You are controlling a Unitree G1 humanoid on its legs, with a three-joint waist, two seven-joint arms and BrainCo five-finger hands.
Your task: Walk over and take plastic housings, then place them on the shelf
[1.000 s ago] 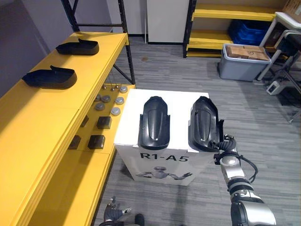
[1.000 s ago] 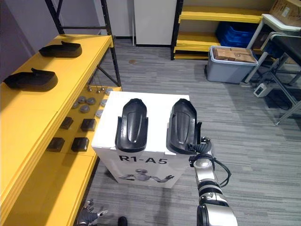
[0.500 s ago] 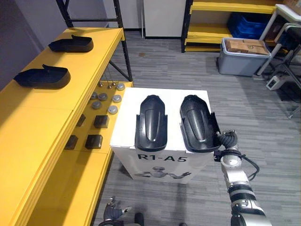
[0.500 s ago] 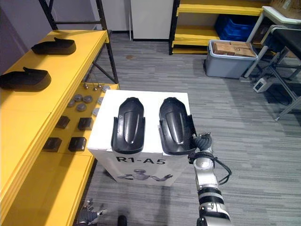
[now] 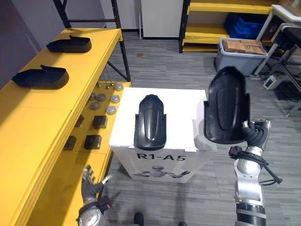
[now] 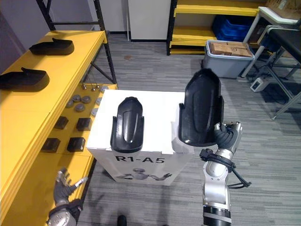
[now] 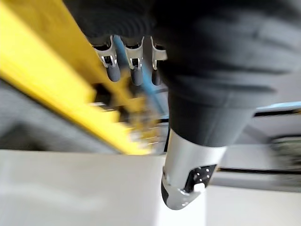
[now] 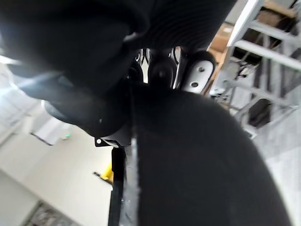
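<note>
Fingers (image 5: 249, 133) of right hand (image 5: 256, 135) curled round the lower edge of one black moulded plastic housing (image 5: 225, 106). The piece is held upright, clear of the bench, at 3 o'clock in the head view. Left hand (image 5: 90, 186) at 7 o'clock, fingers straight and spread, holding nothing.

Progress (my judgement): one pick-up done; carry and placement left.
- Long yellow shelf (image 5: 47, 122), 9 to 11 o'clock, already carries a near shelf housing (image 5: 41, 77) and a far shelf housing (image 5: 69, 44), well apart. Bare board lies nearer the robot.
- White box-shaped bench (image 5: 181, 101), centre, carries a second black housing (image 5: 149, 123) lying flat, untouched. Probably next to fetch.

Room: grey carpet floor (image 5: 160, 61); more yellow racking (image 5: 221, 7) at 12 to 1 o'clock; grey bin (image 5: 235, 66) at 1 o'clock. Lower shelf level, 9 o'clock: small dark blocks (image 5: 92, 141), round grey discs (image 5: 111, 109).
</note>
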